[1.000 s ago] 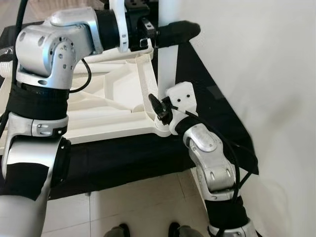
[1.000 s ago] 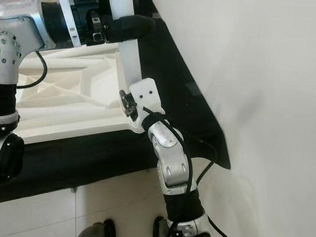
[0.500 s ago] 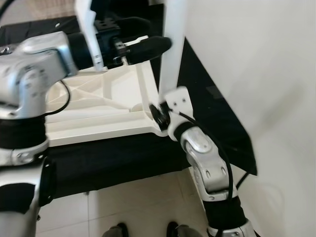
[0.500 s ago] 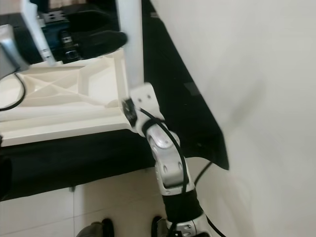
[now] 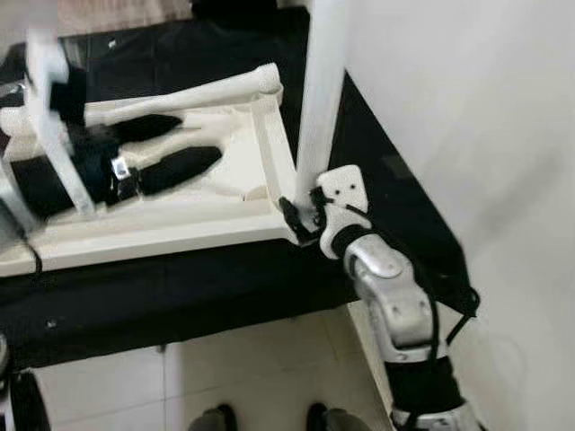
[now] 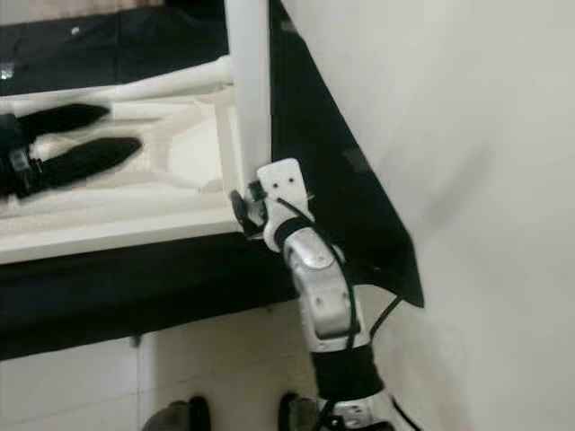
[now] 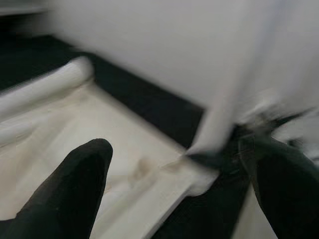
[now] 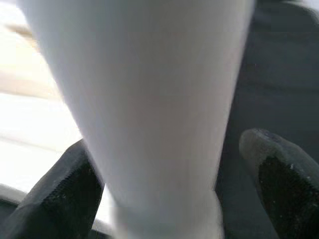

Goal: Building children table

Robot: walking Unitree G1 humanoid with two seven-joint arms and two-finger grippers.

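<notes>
2 claws: left claw [image 5: 193, 144] spread over the tabletop [image 5: 180, 220]; right claw [image 8: 164, 184] straddles the blurred leg [image 5: 321, 99], grip unclear.

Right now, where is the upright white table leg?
The white table leg stands upright at the near right corner of the upturned white tabletop, beside the wall, with the right gripper at its base.

1. No text, label, brand, number or sign can be read in any view.
2. The white table parts [image 5: 225, 193] carry no legible marking.
3. The wrist views are too blurred to show any lettering.
</notes>
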